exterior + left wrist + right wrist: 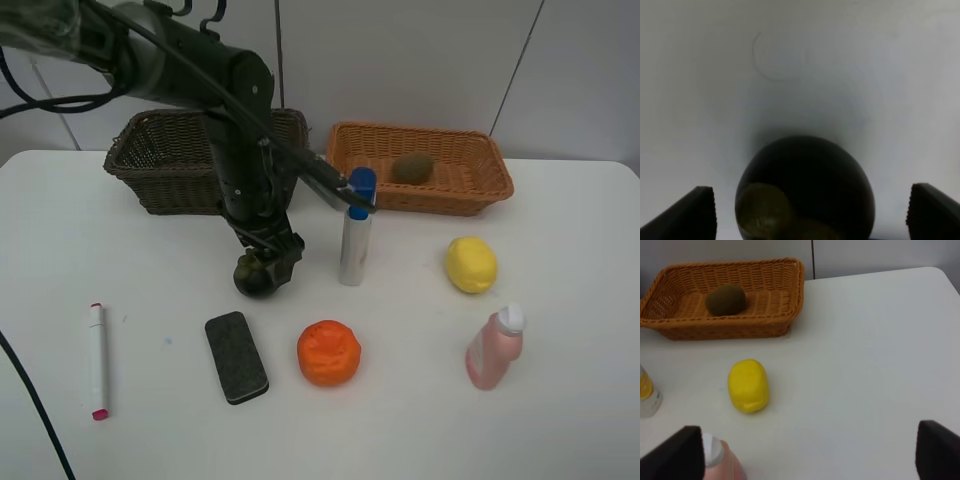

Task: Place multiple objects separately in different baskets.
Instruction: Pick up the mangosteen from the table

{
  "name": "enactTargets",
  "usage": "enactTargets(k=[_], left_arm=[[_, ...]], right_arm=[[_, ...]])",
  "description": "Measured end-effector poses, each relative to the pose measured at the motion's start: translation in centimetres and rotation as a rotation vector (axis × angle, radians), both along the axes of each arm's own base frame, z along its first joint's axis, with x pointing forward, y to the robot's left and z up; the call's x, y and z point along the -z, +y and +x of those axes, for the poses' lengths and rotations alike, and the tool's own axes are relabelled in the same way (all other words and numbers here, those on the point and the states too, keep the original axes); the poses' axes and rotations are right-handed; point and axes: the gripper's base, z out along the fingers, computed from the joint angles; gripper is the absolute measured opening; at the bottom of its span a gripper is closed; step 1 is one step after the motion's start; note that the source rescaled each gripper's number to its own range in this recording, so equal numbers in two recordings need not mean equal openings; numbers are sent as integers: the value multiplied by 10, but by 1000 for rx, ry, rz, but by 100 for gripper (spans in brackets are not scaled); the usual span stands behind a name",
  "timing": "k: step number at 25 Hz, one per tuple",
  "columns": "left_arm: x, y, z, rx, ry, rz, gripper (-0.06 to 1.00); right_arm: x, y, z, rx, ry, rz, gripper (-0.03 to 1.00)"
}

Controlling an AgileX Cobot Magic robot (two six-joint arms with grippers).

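The dark mangosteen (250, 278) is seen on the counter (560, 430), just in front of the dark brown basket (160, 185), and is bracketed by the spread jaws of the left gripper (815, 212), one on either side, nothing yet clasped. Being round, it offers no long axis to be matched, so only a closing squeeze seems called for, and the left arm is plainly the nearer. The right gripper (812, 455) is likewise held wide and empty, well apart, by the lemon (748, 386) and the light basket (725, 331) holding the kiwi (726, 300).

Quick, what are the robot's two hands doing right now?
Left gripper: open, jaws either side of the mangosteen, not gripping.
Right gripper: open, holding nothing.
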Motion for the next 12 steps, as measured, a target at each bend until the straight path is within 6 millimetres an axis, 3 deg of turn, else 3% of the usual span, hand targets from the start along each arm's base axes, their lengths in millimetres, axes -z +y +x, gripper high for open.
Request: enactTargets(k=[12], left_arm=[[31,-1,5,16,4,30,100]], right_arm=[[0,0,0,0,0,0,100]])
